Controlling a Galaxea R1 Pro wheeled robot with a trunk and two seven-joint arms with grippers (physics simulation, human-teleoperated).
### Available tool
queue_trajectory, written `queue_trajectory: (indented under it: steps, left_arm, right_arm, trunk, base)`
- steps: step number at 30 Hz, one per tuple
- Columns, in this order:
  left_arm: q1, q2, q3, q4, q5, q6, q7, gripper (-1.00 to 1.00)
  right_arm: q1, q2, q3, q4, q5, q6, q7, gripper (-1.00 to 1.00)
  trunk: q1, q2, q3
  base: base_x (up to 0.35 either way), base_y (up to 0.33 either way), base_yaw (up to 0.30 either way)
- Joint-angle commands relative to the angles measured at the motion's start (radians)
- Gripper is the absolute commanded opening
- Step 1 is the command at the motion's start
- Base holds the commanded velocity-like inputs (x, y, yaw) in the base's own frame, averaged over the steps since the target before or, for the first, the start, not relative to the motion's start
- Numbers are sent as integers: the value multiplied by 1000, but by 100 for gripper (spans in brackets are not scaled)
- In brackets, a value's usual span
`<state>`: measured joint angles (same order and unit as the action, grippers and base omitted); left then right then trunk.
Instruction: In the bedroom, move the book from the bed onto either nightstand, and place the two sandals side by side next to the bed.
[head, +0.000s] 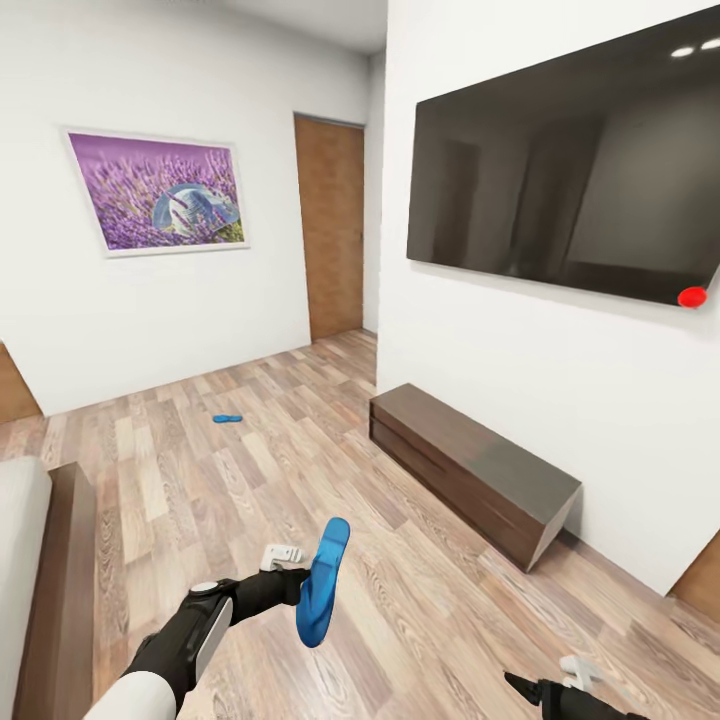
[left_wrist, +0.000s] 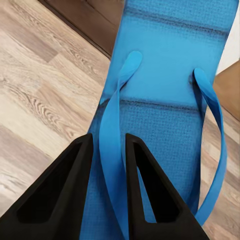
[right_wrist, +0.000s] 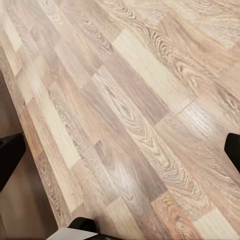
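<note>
Head camera first: my left gripper is clamped on a bright blue flat flip-flop sandal, carried up off the brown wood-plank floor with its heel end pointing up. The second blue sandal lies on the floor well apart from me, out toward the far white wall below the framed lavender picture. The dark brown wooden bed frame with its pale mattress sits at my left, so that's where I'd guess both sandals need to end up. A long low dark brown cabinet sits under the wall TV. My right gripper hangs well above the floor.

Left wrist camera: both fingers are pinched nearly closed on one strap of the sandal, which makes sense since the sole itself is so thin.

Right wrist camera: just floor planks; the finger tips sit wide apart with nothing between them.
</note>
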<state>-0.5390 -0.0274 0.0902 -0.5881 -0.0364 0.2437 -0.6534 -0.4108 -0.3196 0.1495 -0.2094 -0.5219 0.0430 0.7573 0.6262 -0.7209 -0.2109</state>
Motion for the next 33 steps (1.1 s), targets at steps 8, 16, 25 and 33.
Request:
queue_trajectory:
  steps: [8, 16, 25, 33]
  left_arm:
    - [-1, -2, 8, -1, -5, 8, -3, -100]
    - [-1, -2, 8, -1, -5, 7, -3, -100]
    - [-1, -2, 8, -1, -5, 8, -3, -100]
    - [-1, -2, 8, -1, -5, 8, -3, -100]
  right_arm:
    - [0, -1, 7, -1, -10, 5, 2, 100]
    - [0, -1, 7, -1, -10, 5, 1, 100]
    - [0, -1, 7, -1, -10, 5, 1, 100]
    - [0, -1, 7, -1, -10, 5, 1, 100]
  trunk:
    - [0, -1, -2]
    - [0, -1, -2]
    - [0, -1, -2]
    - [0, -1, -2]
  base:
    - [0, 0, 262]
    - [0, 0, 262]
    - [80, 0, 262]
    - [309, 0, 262]
